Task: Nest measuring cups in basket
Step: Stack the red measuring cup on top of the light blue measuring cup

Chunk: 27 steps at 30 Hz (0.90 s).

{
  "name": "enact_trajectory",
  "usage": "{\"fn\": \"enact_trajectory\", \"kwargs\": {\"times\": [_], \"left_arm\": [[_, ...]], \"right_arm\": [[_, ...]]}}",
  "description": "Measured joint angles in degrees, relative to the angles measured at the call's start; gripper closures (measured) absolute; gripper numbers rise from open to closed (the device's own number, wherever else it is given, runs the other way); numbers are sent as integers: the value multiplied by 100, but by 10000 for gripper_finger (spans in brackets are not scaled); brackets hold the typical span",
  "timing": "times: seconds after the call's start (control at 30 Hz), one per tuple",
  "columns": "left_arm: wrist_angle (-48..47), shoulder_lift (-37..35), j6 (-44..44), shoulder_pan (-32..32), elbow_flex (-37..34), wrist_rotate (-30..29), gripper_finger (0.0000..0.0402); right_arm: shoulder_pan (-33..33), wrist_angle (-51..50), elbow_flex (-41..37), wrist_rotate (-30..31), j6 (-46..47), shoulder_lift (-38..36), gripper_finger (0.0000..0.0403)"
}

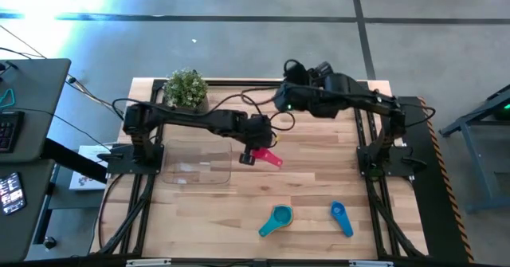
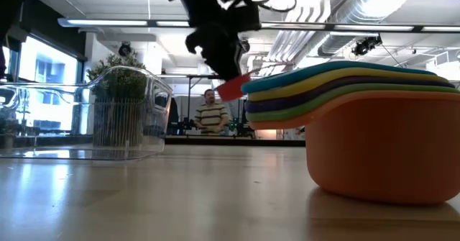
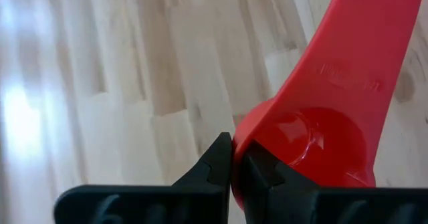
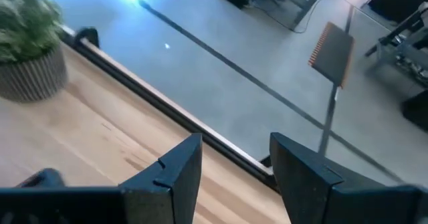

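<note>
Nearest to you on the table point(image 1: 239, 211), toward the near edge, sits a stack of measuring cups point(image 1: 277, 218): in the high view a light blue bowl lies inside an orange one. In the low view that same stack point(image 2: 359, 133) fills the right side, with light blue, yellow, purple and green handles layered above the orange bowl. Just to the right of the stack, apart from it, a single blue cup point(image 1: 341, 217) lies flat on the wood.

Farther back, near the middle of the table, your left gripper point(image 1: 256, 149) holds the red-pink cup point(image 1: 268, 158). In the left wrist view the fingers point(image 3: 214, 167) are pinched on the rim of that cup's bowl point(image 3: 314, 137), its handle pointing away over bare wood. The low view shows the cup point(image 2: 231, 88) lifted clear of the table.

To the left of the gripper, just beside it, the clear basket point(image 1: 197, 165) rests on the table; in the low view its wall point(image 2: 122, 115) stands at the left, and the high view shows nothing inside.

At the far left corner stands a small potted plant point(image 1: 186, 88). Your right gripper point(image 1: 280, 101) waits over the far edge, right of the plant, its fingers point(image 4: 177, 167) spread with nothing between them. Beyond the table, a person point(image 2: 210, 115) shows in the room.
</note>
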Motion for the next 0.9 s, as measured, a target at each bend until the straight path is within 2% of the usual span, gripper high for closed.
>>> {"fn": "enact_trajectory", "kwargs": {"times": [0.23,0.37,0.53,0.73,0.9], "left_arm": [[32,474,-14,35,3,86,397],[44,719,-136,61,3,219,397],[64,914,-162,66,3,268,397],[68,948,-117,76,5,845,397],[63,956,-115,74,5,877,396]], "right_arm": [[-543,4,0,-403,-540,0,233],[-743,11,0,-439,-662,0,233],[-883,33,0,-517,-812,2,233],[-961,38,0,-691,-831,2,233],[-957,38,0,-699,-831,3,233]]}}
